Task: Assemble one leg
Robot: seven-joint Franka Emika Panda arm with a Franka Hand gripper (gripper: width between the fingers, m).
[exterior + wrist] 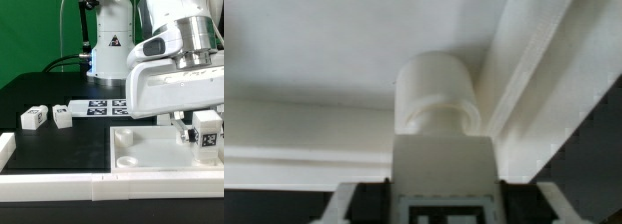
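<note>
Green backdrop (25, 40) is seen behind a black counter (60, 140), and the arm's base (108, 50) stands at the far edge. Much of the exterior view's right is filled by the white wrist housing (175, 85).

Below the housing the leg (207, 133) is gripped by the fingers (181, 126). They are closed onto its upper part, with one finger seen against its side. The leg is held upright, with a tag sticker turned to the camera, over the white panel (150, 145) towards the exterior view's right. Whether it touches the panel cannot be told. A round socket (128, 157) stands up from the panel's corner at the exterior view's left.

In the wrist view the leg (441, 110) is seen along its length. Its rounded peg is pointed at the panel (313, 50), just beside a raised ridge (518, 60).

One loose leg (35, 117) and a second loose leg (63, 115) are lying near each other on the counter, at the exterior view's left. The marker board (100, 105) is laid flat just beyond them. White rails (60, 185) are set along the near edge.
</note>
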